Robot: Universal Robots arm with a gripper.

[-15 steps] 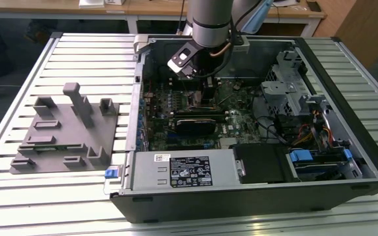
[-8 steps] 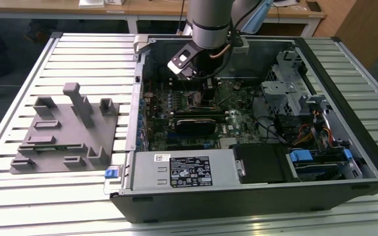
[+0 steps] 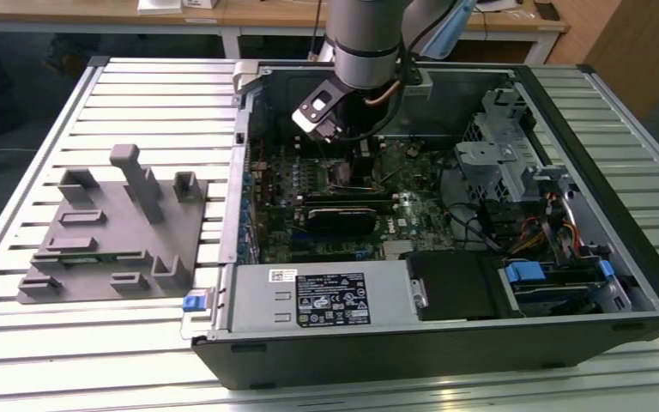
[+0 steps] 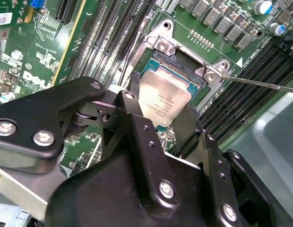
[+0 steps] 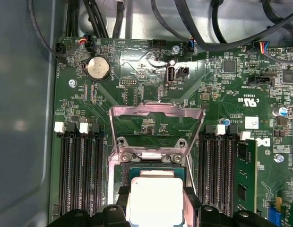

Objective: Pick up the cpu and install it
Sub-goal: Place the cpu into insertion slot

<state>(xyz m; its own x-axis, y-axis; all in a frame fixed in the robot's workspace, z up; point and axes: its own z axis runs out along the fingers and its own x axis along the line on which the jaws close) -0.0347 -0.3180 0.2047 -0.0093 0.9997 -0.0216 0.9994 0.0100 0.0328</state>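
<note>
Black gripper housing sits closest to you in the second wrist view, and its fingers pinch the cpu by two opposite edges. You see the cpu, silvery top up, right over the open socket on the green motherboard; whether it is fully seated you cannot tell. In the first wrist view the socket's load plate stands swung up between memory slots. In the exterior view the arm reaches down into the computer case, and a grey fixture block lies on the slatted worktop at the exterior view's left.
</note>
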